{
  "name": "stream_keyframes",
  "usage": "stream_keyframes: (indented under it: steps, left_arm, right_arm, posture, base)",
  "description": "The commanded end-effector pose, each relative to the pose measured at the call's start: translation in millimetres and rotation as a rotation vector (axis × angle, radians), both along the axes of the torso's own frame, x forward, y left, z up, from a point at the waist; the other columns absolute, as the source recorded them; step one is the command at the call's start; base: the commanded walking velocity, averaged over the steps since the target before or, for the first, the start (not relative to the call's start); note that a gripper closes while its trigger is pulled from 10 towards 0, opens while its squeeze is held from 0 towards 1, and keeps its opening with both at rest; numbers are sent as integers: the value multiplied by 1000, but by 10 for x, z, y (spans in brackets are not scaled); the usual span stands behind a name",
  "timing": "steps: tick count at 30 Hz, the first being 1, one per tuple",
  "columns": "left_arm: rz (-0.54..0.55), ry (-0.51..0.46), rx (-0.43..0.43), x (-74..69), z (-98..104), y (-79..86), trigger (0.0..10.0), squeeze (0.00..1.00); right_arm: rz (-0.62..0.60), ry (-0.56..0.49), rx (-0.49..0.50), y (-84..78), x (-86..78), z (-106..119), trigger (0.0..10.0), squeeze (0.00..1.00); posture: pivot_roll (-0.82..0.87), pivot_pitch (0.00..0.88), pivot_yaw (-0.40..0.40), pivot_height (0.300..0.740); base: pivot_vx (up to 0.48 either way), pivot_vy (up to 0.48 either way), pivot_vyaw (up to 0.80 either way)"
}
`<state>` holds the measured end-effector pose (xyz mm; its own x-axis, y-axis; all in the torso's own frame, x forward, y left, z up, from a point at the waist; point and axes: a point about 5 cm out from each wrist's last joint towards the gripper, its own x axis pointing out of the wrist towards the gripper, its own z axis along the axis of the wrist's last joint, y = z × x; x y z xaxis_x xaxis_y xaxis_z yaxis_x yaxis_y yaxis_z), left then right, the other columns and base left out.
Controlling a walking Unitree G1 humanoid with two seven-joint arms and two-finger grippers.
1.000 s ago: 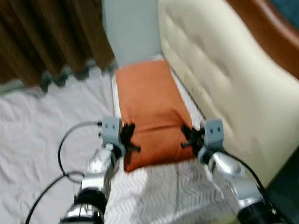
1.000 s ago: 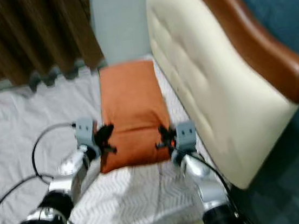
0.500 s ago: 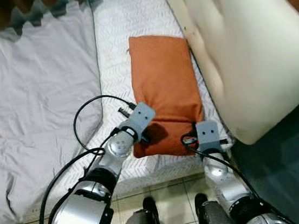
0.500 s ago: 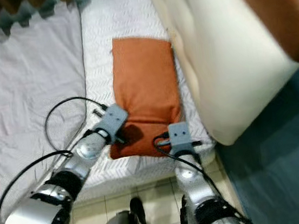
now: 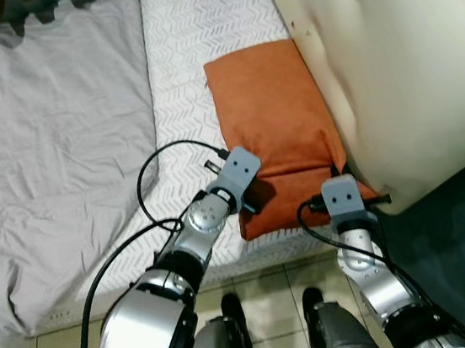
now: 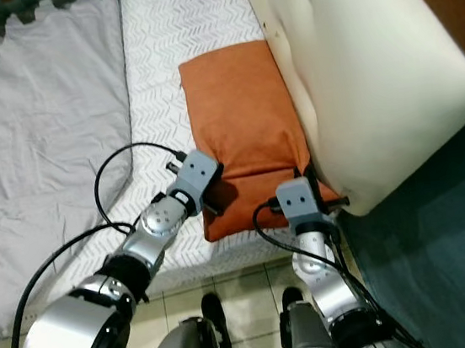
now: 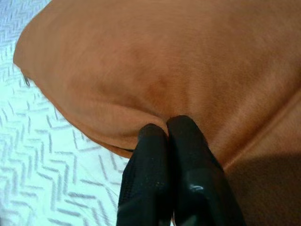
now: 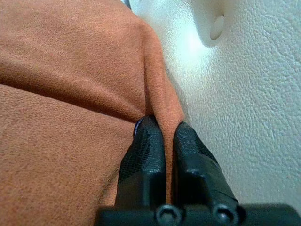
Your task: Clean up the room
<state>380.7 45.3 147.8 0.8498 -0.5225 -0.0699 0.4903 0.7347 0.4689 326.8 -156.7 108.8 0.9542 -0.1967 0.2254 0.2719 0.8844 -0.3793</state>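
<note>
- Nearest me, my left tool (image 7: 167,129) has its two black fingers pressed together on the left long side of the orange pillow (image 5: 277,122), pinching a fold of the cloth close to the corner that faces the foot of the bed.
- Across the pillow, on its opposite long side, my right tool (image 8: 162,134) is clamped on a thin flap of the pillow's seam, next to the cream headboard (image 5: 405,59).
- The pillow lies flat on the white zigzag sheet (image 5: 181,70), its long side touching the headboard, its near end by the edge of the mattress.
- I judge it light and soft: the fabric puckers and dents under both tools, so it will sag between the two grips when lifted. The suede-like cover looks grippy, not slippery, and nothing here is fragile.
- I judge the two long sides the best hold; the seam flap is thin and could slip out.
- Beyond the pillow, away from the headboard, the grey duvet (image 5: 42,146) lies rumpled.
</note>
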Motion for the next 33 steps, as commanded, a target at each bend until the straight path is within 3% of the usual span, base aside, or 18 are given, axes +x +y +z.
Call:
stream_keyframes:
  steps: [1,4,7,11,14,15,16,17,18,19,20,21,23,26,31,32,33]
  left_arm:
    - [-9,-142,200,50,84,142,10000,0]
    - [-44,-219,289,36,107,95,10000,0]
    - [-66,-298,386,9,80,66,10000,0]
    - [-69,-312,408,-27,3,74,10000,0]
    - [-18,-226,295,-26,-37,93,10000,0]
    - [-18,-226,295,-26,-37,93,10000,0]
    - [45,-142,174,10,-15,119,10000,4]
    - [64,-121,141,23,-4,126,10000,4]
    - [78,-104,107,34,12,128,10000,525]
    - [87,-91,76,42,27,130,10000,878]
    - [87,-91,76,42,27,130,10000,878]
    - [88,-94,70,45,40,123,10000,1000]
    - [109,-73,13,65,71,139,10000,1000]
    - [120,-71,-2,72,78,168,10000,1000]
    - [155,-26,-55,65,-4,334,10000,1000]
    - [176,-12,-127,63,-15,441,10000,1000]
    - [176,-12,-127,63,-15,441,10000,1000]
  right_arm:
    - [-149,31,90,-108,-152,-178,10000,0]
    - [-154,50,127,-39,-180,-247,10000,0]
    - [-164,125,250,80,-210,-410,10000,0]
    - [-145,165,281,130,-175,-450,10000,0]
    - [-160,161,227,20,-109,-400,10000,0]
    - [-160,161,227,20,-109,-400,10000,0]
    - [-175,163,213,-84,-55,-370,10000,90]
    - [-179,161,207,-117,-34,-355,10000,90]
    - [-178,155,197,-141,-13,-332,10000,1000]
    - [-172,145,183,-156,7,-303,10000,1000]
    - [-172,145,183,-156,7,-303,10000,1000]
    - [-169,136,162,-181,30,-276,10000,1000]
    - [-167,108,101,-245,77,-198,10000,1000]
    - [-165,97,74,-281,96,-168,10000,1000]
    - [-130,53,35,-270,108,-92,10000,1000]
    - [-95,-14,12,-236,103,24,10000,1000]
    - [-95,-14,12,-236,103,24,10000,1000]
  posture:
    - [-215,494,132,740]
    - [-211,493,134,740]
    - [-205,489,137,740]
    - [-197,484,133,740]
    - [-197,486,122,740]
    - [-197,486,122,740]
    - [-198,487,109,740]
    - [-198,487,109,740]
    - [-195,487,105,740]
    - [-194,486,104,740]
    - [-194,486,104,740]
    - [-190,484,101,740]
    - [-182,481,99,740]
    - [-176,477,97,740]
    - [-168,462,97,740]
    - [-156,435,99,740]
    - [-156,435,99,740]
  base:
    - [0,0,0]
    - [0,0,0]
    - [0,0,0]
    - [0,0,0]
    - [0,0,0]
    - [0,0,0]
    - [0,0,0]
    - [0,0,0]
    - [0,0,0]
    - [0,0,0]
    - [0,0,0]
    - [0,0,0]
    - [0,0,0]
    - [0,0,0]
    - [0,0,0]
    - [0,0,0]
    - [0,0,0]
